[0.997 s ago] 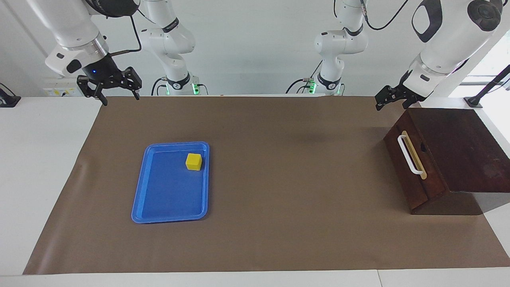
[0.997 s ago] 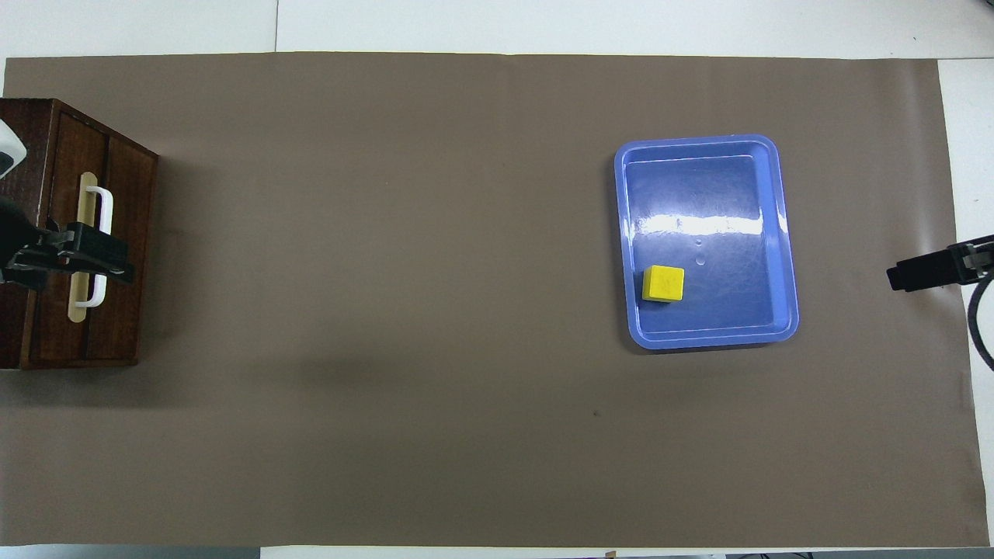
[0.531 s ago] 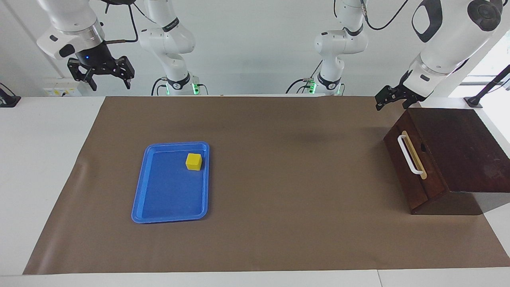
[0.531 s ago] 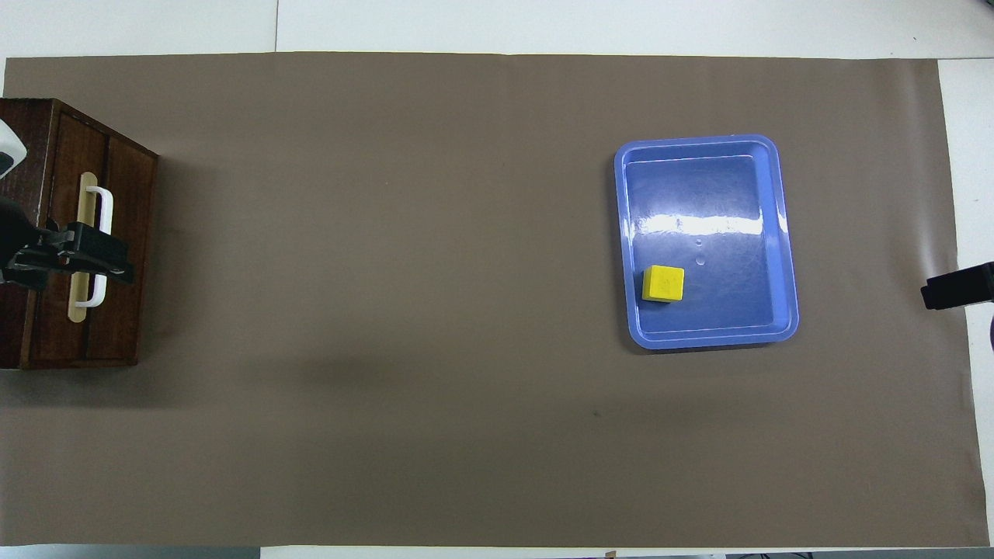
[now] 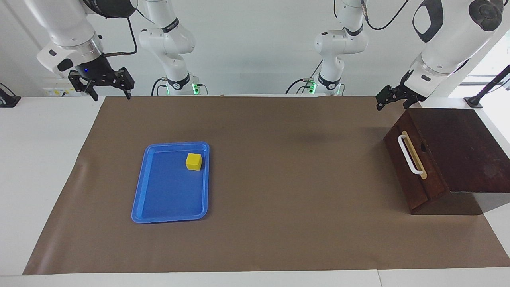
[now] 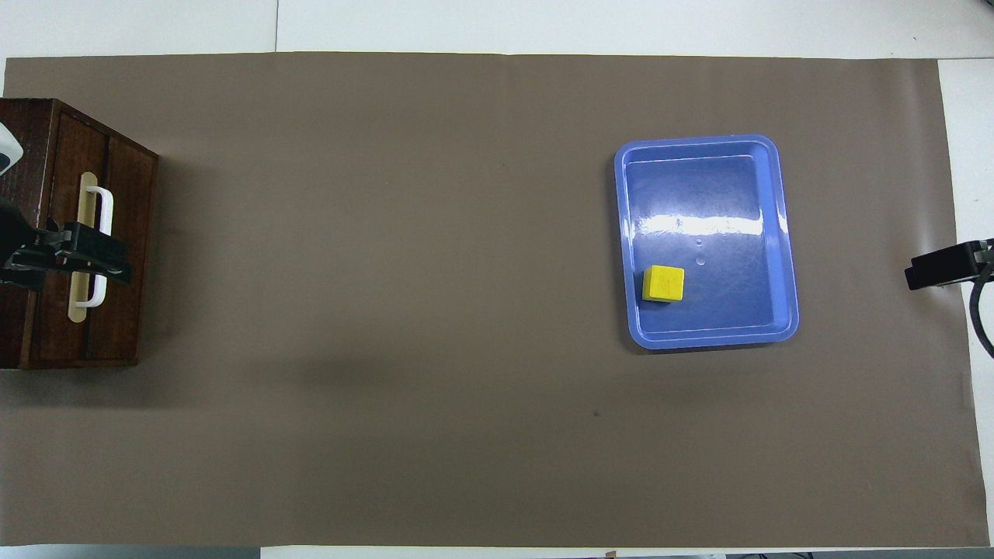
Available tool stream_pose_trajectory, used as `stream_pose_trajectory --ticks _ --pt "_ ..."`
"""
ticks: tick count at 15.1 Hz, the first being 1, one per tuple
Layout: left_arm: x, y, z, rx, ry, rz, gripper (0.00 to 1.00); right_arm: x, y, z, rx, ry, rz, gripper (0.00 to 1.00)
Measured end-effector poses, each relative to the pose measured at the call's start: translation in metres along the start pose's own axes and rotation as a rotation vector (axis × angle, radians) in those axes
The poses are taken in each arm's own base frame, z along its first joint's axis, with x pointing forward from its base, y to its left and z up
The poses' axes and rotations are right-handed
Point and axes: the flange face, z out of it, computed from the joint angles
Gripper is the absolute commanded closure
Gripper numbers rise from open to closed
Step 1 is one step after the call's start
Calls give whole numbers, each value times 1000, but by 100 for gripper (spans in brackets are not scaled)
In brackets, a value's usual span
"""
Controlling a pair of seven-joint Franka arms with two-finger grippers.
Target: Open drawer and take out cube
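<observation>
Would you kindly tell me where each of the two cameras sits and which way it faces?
Facing view: high across the table, looking back at the robots; both arms show, the right gripper and left gripper raised, jaws open.
Overhead view: high above the robots' end, looking steeply down and forward; only the left gripper over the drawer and the right gripper's tip show.
Shared: the drawer, shut, the blue tray and the cube in it, half a turn apart.
</observation>
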Motion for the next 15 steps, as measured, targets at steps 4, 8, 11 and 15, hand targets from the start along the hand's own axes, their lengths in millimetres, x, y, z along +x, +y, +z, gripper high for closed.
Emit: stream_pose_trajectory --ticks 4,8,11,15 --pt "0 -1 0 0 0 -2 0 0 -1 0 9 2 -1 0" --pt "0 -1 0 0 0 -2 0 0 -1 0 12 2 -1 0" --pt "0 -1 0 0 0 -2 0 4 -1 8 12 9 -2 0" --pt "0 -1 0 0 0 -2 0 5 -2 14 13 1 -3 0"
